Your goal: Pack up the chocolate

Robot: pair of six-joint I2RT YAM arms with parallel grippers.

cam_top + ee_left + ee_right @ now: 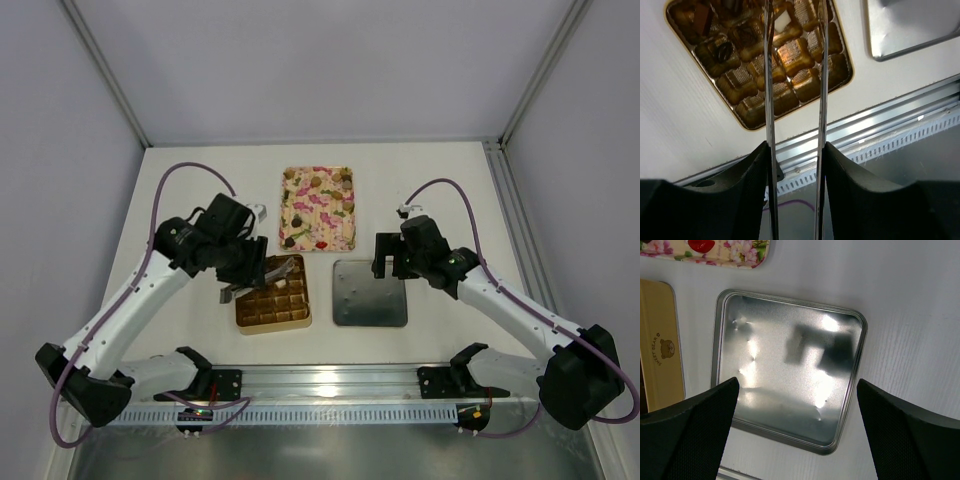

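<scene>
The square gold box (272, 318) lies in front of my left arm. Its moulded cells show in the left wrist view, and dark-brown chocolate (722, 50) fills some cells at the upper left of the gold box (747, 122). My left gripper (240, 268) holds a pair of metal tongs (264, 279). The two blades of the tongs (768, 75) run from my left gripper (796, 150) out over the box, with a gap between them. A pale piece (782, 21) sits between the blades near their tips. My right gripper (385, 256) hangs open over the lid.
The silver lid (369, 293) lies inside-up to the right of the box. In the right wrist view my right gripper (797, 385) hovers over the lid (790, 365). A pink-floral tray (318, 208) with several sweets stands behind. A metal rail (330, 382) runs along the near edge.
</scene>
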